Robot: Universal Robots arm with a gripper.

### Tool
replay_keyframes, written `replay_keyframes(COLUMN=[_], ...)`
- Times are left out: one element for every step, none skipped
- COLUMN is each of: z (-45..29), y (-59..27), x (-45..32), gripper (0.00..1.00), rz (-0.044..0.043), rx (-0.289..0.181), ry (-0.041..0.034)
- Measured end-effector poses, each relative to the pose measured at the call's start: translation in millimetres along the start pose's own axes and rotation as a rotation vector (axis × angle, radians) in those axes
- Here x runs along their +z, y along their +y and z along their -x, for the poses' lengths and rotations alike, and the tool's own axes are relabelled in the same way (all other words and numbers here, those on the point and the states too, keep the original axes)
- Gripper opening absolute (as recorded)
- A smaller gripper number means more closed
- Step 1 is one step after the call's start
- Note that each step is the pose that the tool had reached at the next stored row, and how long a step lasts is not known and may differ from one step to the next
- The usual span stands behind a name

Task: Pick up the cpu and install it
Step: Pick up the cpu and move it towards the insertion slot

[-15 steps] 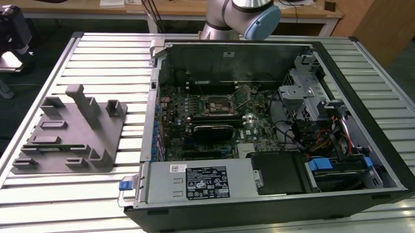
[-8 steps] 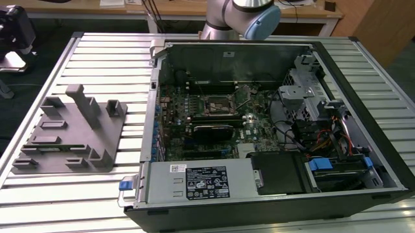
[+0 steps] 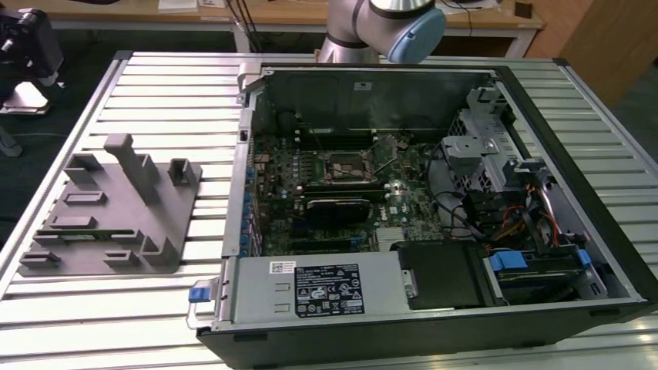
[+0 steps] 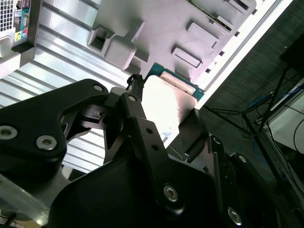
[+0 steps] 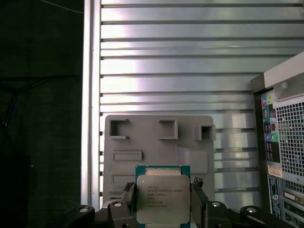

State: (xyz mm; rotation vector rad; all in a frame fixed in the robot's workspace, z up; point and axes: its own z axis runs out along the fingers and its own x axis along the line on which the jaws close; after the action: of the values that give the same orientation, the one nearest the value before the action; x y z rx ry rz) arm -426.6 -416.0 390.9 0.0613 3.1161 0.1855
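Currently | gripper [image 5: 162, 186] closed on cpu [image 5: 163, 202] at two opposite edges | grey fixture plate [image 5: 156, 140] beyond it, lying on slatted metal table [image 5: 190, 61]

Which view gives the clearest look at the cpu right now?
The first wrist view: the cpu faces the camera, clamped between the jaws. The second wrist view shows the cpu obliquely, glared, partly behind the jaws.

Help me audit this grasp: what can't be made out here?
- cpu in the pincer: one edge cut by the first wrist view's frame; glare whitens it in the second wrist view.
- socket: too small in the exterior view to judge.
- arm: cut by that view's top edge.
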Motion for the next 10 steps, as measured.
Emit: replay_keyframes(z=[0.8,1.6,2.4,3.3,4.2,5.0,5.8,6.6,7.4,8.3], y=[0.0,0.0,0.1,0.1,0.2,0.2,0.2,0.3,0.3,0.4], x=[0.0,0.1,0.1,0.1,0.1,0.1,0.2,0.2,0.2,0.2], gripper=[0.55,0.55,0.55,0.55,0.55,0.55,0.55,0.55,0.55,0.55], rz=[-0.0001,0.0,0.0,0.0,0.0,0.0,0.0,0.0001,0.0,0.0], rx=[0.0,0.0,0.0,0.0,0.0,0.0,0.0,0.0,0.0,0.0], ry=[0.0001,0.0,0.0,0.0,0.0001,0.0,0.0,-0.0001,0.0,0.0001])
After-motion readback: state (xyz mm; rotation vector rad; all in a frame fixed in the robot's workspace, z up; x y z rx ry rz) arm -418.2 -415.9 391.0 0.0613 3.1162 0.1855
